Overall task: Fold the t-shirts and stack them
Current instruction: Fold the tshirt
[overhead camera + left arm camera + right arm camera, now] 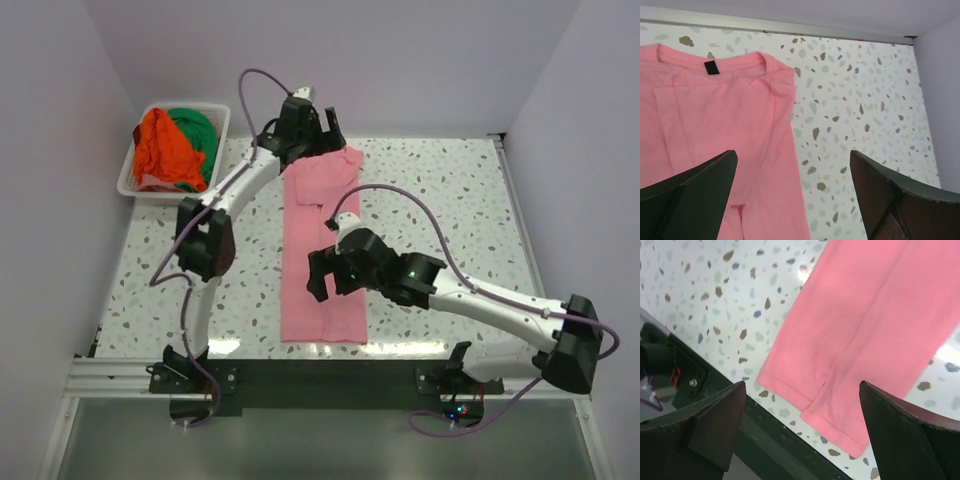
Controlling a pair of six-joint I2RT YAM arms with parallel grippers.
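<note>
**Top external view.** The pink t-shirt [300, 300] lies flat at the middle of the tabletop [450, 200] as a long narrow strip, collar at the far end and hem near the front edge. The orange t-shirt [158, 145] and the green t-shirt [195, 130] lie bundled in the white basket [222, 120] at the far left corner. The left arm stretches far forward, and the left fingers [330, 132] hang over the collar end. The right arm bends at the elbow and reaches in from the right, so the right fingers [318, 282] sit above the lower half of the strip.

**Left wrist view.** The left fingers [695, 185] are spread wide with nothing between them. Below them are the collar, its dark label [711, 67] and a sleeve folded inward.

**Right wrist view.** The right fingers [715, 425] are likewise spread and hold nothing. The hem [810, 405] lies below them, just inside the dark front rail [670, 365].

**Step in hand.** The lengthwise fold looks complete, so a crosswise fold probably comes next. To do it well:
- Each arm should pinch every layer at its own end, close to the edge, so the tucked sleeve does not slip out.
- The lifted end should travel low and straight along the strip.
- It should land square on the other half, and the fingers should let go only once the cloth lies flat.
</note>
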